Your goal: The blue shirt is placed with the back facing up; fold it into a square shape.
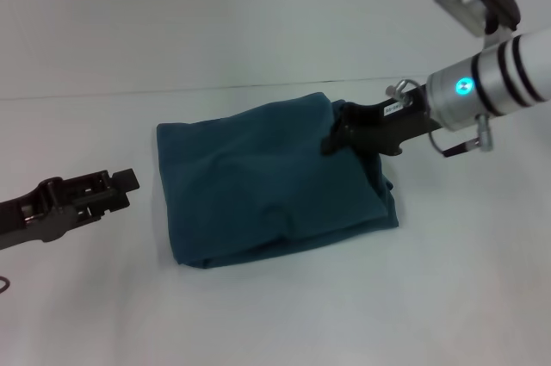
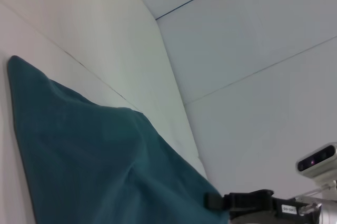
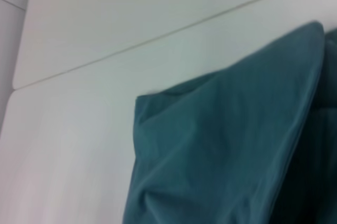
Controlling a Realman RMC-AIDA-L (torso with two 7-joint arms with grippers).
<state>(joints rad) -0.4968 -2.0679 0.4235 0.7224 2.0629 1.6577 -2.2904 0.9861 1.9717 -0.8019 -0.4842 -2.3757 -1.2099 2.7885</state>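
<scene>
The blue shirt lies folded into a rough rectangle in the middle of the white table, plain side up, with no lettering showing. My right gripper reaches in from the right and is shut on the shirt's far right edge, where the cloth rises slightly toward it. The left wrist view shows the blue shirt sloping up to the right gripper. In the right wrist view, the blue shirt bulges in a raised fold. My left gripper hovers open to the left of the shirt, a short gap away, holding nothing.
The white table extends on all sides of the shirt, and its far edge meets another white tabletop. No other objects stand on it.
</scene>
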